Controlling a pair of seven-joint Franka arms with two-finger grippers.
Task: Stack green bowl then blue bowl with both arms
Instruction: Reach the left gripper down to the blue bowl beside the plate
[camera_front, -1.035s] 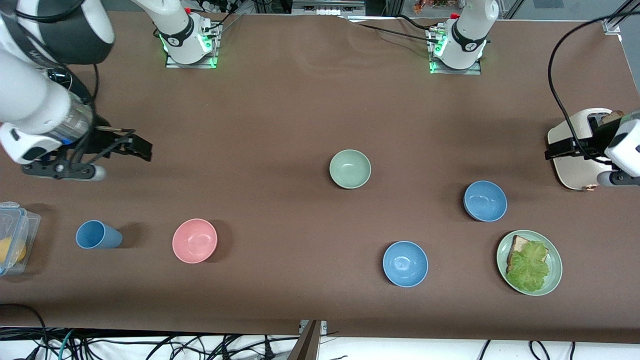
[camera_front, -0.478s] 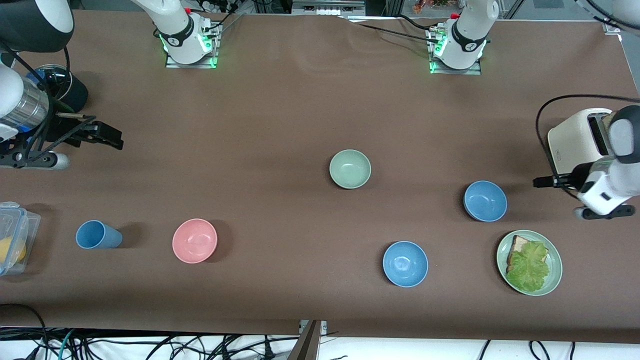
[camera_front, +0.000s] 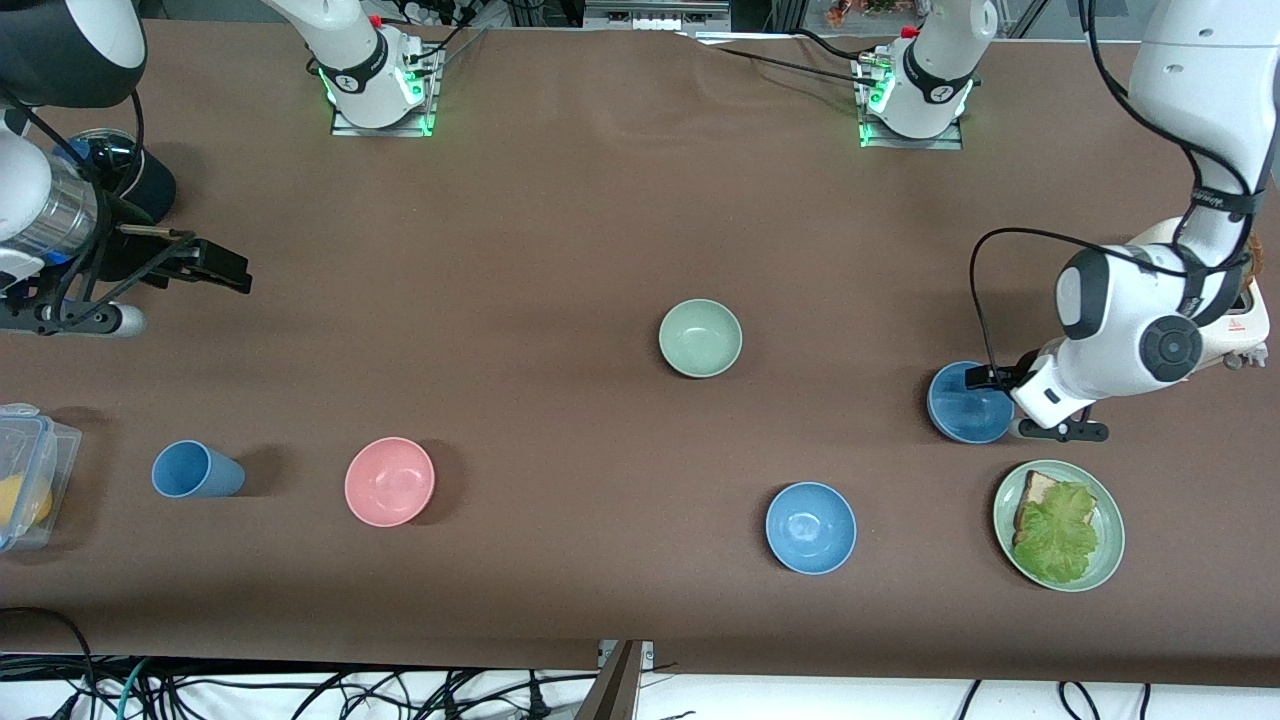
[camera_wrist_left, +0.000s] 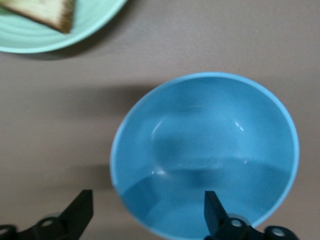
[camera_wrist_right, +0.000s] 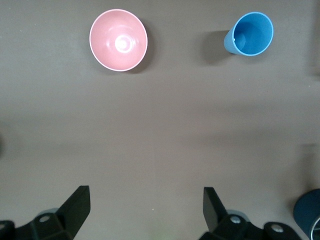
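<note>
The pale green bowl (camera_front: 700, 338) sits upright and empty mid-table. One blue bowl (camera_front: 962, 408) stands toward the left arm's end; a look-alike blue bowl (camera_front: 810, 527) lies nearer the front camera. My left gripper (camera_front: 987, 379) is open, low over the first blue bowl (camera_wrist_left: 205, 150). In the left wrist view the left gripper (camera_wrist_left: 147, 215) has one finger over the bowl's inside and the other over the table outside its rim. My right gripper (camera_front: 215, 265) is open and empty over bare table at the right arm's end, as the right wrist view shows (camera_wrist_right: 145, 210).
A pink bowl (camera_front: 389, 481) and a blue cup (camera_front: 195, 470) stand toward the right arm's end, beside a plastic box (camera_front: 25, 480). A green plate (camera_front: 1108, 560) with bread and lettuce sits beside the blue bowls. A toaster (camera_front: 1245, 325) is partly hidden by the left arm.
The left arm has come almost straight down to the blue bowl. The right arm drew back toward its table end, then held still.
</note>
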